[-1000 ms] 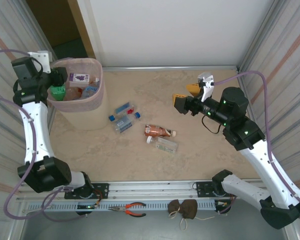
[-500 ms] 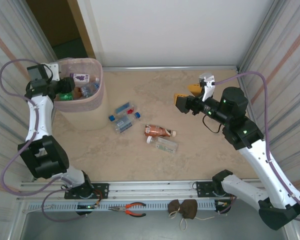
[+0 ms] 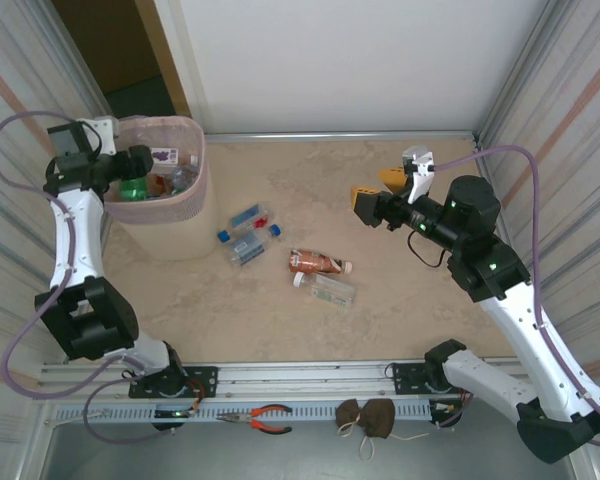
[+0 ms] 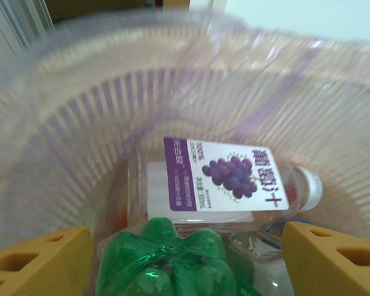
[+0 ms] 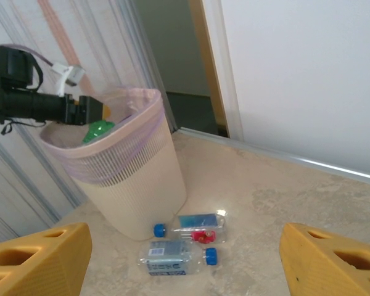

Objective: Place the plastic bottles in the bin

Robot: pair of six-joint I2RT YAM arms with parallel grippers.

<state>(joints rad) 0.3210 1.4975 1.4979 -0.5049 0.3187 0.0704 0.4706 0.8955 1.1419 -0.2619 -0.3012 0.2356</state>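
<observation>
Ok so, going L to R: the left gripper (image 3: 132, 163) hangs over the near-left rim of the bin (image 3: 195, 200), jaws spread wide. From its wrist cam a green bottle (image 4: 166, 259) sits between the pads but touches neither afaict, lying beside a grape-label bottle (image 4: 222, 179) inside the bin. Looks like the drop-off step to me.

Next along, a bunch of blue-capped bottles (image 3: 247, 235) lies on the table (image 3: 280, 180) just beside the bin. Then an orange-brown bottle (image 3: 318, 262) with a clear bottle (image 3: 332, 290) right next to it, mid-table.

The right gripper (image 3: 373, 190) hovers far right, jaws apart, holding nothing.

Next move imo: left arm lifts clear of the rim and drops onto the blue-capped bunch. Right one's closer to the brown/clear pair.
</observation>
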